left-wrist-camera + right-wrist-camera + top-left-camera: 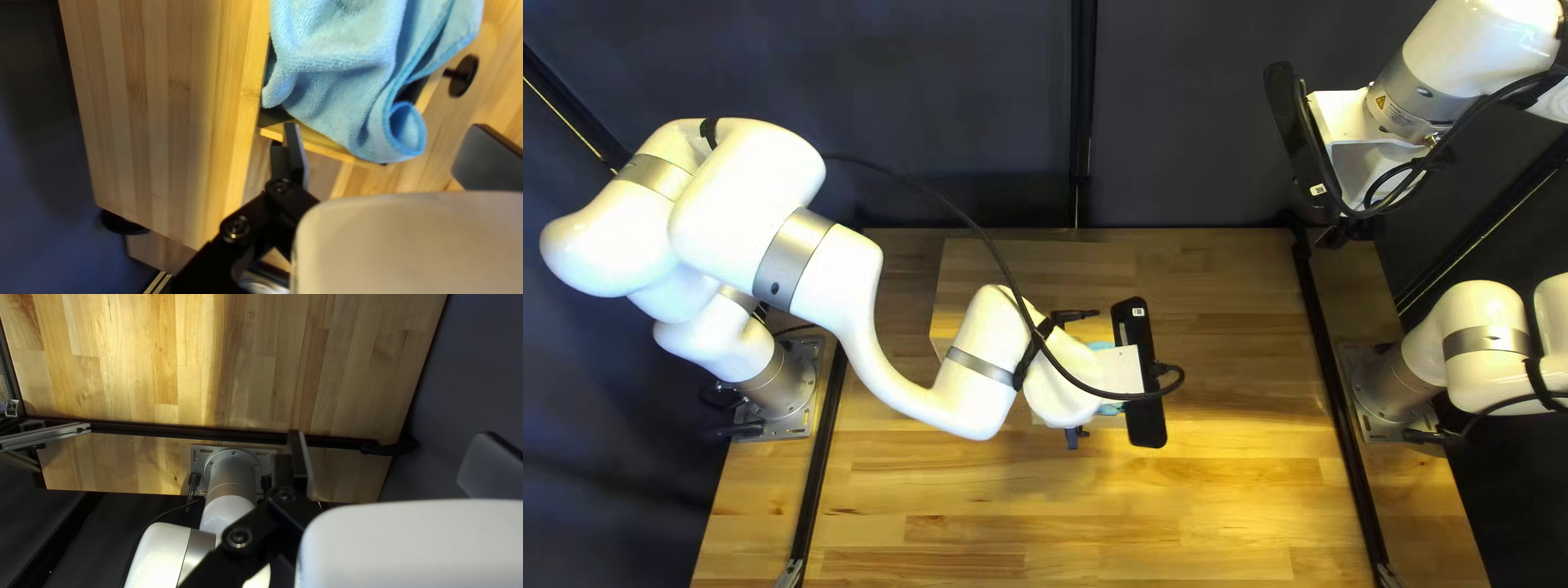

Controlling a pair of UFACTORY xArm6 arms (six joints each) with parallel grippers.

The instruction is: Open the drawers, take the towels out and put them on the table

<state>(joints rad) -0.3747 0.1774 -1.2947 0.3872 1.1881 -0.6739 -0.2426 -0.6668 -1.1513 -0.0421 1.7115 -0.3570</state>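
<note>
Left gripper (382, 136) spread wide and empty, blue towel (347, 73) spilling from the open drawer (318, 143) just ahead of it mid-table, right gripper (392, 457) wide open above the table (245, 355)'s right edge

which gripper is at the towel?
The left gripper, open, right by the blue towel hanging out of the drawer. The right gripper is raised over the table's back right corner.
</note>
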